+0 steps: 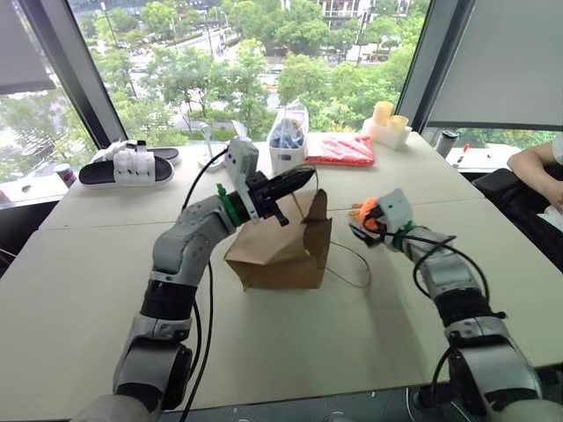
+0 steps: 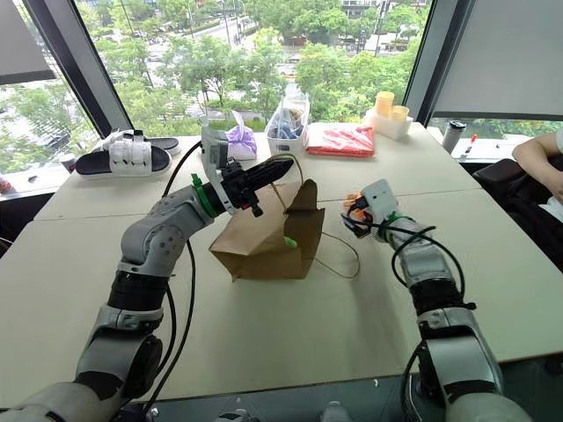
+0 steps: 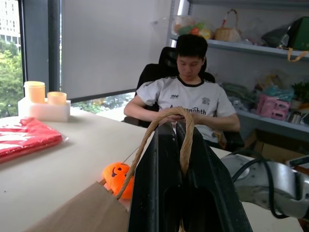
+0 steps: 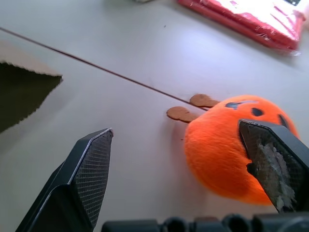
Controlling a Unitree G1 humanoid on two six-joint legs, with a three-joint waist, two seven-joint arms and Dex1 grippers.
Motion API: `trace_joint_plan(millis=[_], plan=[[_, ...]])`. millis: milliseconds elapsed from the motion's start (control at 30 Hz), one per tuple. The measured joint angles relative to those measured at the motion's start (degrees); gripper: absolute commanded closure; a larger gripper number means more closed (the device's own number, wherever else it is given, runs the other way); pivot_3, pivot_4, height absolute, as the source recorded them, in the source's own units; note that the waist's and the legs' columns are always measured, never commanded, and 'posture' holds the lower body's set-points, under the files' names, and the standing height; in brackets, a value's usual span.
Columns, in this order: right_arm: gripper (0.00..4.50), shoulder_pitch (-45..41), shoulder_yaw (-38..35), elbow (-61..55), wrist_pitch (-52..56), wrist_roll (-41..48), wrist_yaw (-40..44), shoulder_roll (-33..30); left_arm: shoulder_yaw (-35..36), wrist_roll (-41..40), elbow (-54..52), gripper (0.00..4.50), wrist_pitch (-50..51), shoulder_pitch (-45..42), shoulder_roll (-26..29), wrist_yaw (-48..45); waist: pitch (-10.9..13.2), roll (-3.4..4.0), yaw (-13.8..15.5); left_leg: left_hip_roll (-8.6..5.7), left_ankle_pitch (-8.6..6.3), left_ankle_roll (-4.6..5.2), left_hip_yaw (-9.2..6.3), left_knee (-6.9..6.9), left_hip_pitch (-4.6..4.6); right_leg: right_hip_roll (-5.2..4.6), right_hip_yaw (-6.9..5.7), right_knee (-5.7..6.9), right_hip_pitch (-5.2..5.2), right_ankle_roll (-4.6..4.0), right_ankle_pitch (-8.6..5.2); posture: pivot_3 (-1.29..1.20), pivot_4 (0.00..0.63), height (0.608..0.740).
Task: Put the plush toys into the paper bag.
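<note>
Right wrist view: right gripper, fingers spread wide, beside the orange plush toy on the table. Left gripper pinches the paper bag by its cord handle.

Only one piece of writing can be seen. The seated person's white shirt has dark letters across the chest, but the clasped hands and the bag's handle cover part of them, so I cannot read the word with certainty. A small emblem beside it is too small to read.
</note>
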Motion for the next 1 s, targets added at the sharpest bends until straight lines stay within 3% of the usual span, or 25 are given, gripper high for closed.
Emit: trace_joint_plan(millis=[167,233,300,500,733,833,1000], plan=[[0.04,-7.04,3.54,15.76,-8.35,-6.72,-8.56,1.44,0.19,-0.2,-3.54,4.5,0.72,1.58,0.5,2.2,0.0,0.0,0.28,-0.03,0.0,-0.01,-0.05,0.01,-0.03,-0.01,0.01,-0.02,0.0,0.0,0.0,0.0,0.15,0.74],[0.54,-8.16,3.69,18.4,-9.8,-7.59,-10.39,1.82,0.2,-0.36,-4.45,4.5,0.95,2.32,0.48,2.74,0.0,0.0,0.18,-0.03,0.01,-0.02,-0.06,0.01,-0.03,-0.01,0.01,-0.01,0.0,0.0,0.0,0.0,0.15,0.74],[1.36,-9.0,3.66,20.75,-10.32,-8.26,-11.84,2.1,0.21,-0.49,-4.76,4.5,1.07,2.53,0.47,3.65,0.0,0.0,0.12,-0.03,0.02,-0.03,-0.06,0.01,-0.03,0.0,0.01,-0.01,0.0,0.0,0.0,0.0,0.15,0.74],[4.48,-10.39,3.58,22.97,-10.97,-9.93,-15.41,1.39,0.32,-0.74,-5.39,4.5,1.06,2.53,0.42,4.78,0.0,0.0,0.07,-0.03,0.02,-0.03,-0.06,0.01,-0.03,0.0,0.01,0.0,0.0,0.0,0.0,0.0,0.15,0.74],[4.48,-9.76,0.85,20.67,-10.54,-8.1,-12.13,-0.29,0.35,-0.74,-5.34,4.5,0.8,2.56,0.41,4.82,0.0,0.01,-0.01,-0.03,0.02,-0.03,-0.04,0.01,-0.03,0.0,0.01,-0.01,0.0,0.0,0.0,0.0,0.15,0.74],[4.48,-4.79,-1.56,5.3,-6.08,-3.7,-4.76,-2.03,0.66,-0.87,-4.91,4.5,0.83,2.51,0.57,4.42,0.01,0.03,0.01,-0.02,0.01,-0.02,-0.06,0.01,-0.03,0.0,0.0,0.01,-0.01,0.0,0.0,0.0,0.15,0.74],[4.48,10.53,-4.33,-40.17,16.55,8.01,7.4,-6.92,1.77,-2.59,-3.51,4.5,2.21,2.32,2.44,1.41,0.0,0.05,0.38,-0.02,-0.02,0.02,-0.18,0.01,-0.11,0.0,-0.05,0.05,-0.07,0.01,0.0,0.0,0.15,0.74]])
